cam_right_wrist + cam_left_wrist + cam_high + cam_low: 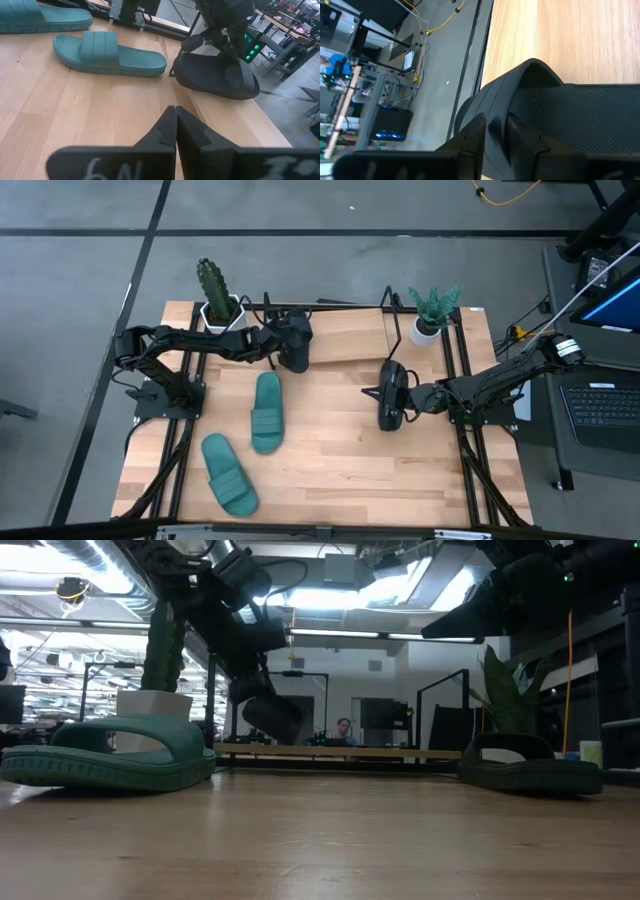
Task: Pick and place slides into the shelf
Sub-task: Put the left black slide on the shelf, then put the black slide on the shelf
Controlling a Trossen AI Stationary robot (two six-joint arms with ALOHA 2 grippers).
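My left gripper (285,345) is at the table's far edge, shut on a black slide (297,352) that hangs over the shelf's wooden board (340,752). The shelf (330,306) runs along that far edge. My right gripper (366,392) is shut and empty, fingers pointing toward the table's left. It hovers above a second dark slide (390,420), which lies sole-down on the table. Two teal slides (266,412) (230,475) lie flat on the left half. In the right wrist view my shut right gripper (175,117) faces the held slide (215,77). My left gripper (495,125) pinches a smooth black edge of the slide (497,107) between its two fingers, next to a textured surface (570,115). Strap or rim, I cannot tell. The fingers come from above. The slide (272,718) hangs tilted below them, clear of the board.
White pots stand at the shelf's two ends, one with a cactus (213,295), one with a leafy plant (432,318). Black frame rails run down both table sides (180,450) (470,460). Bare wood lies between the slides (330,440). A laptop (600,405) sits beyond the right edge.
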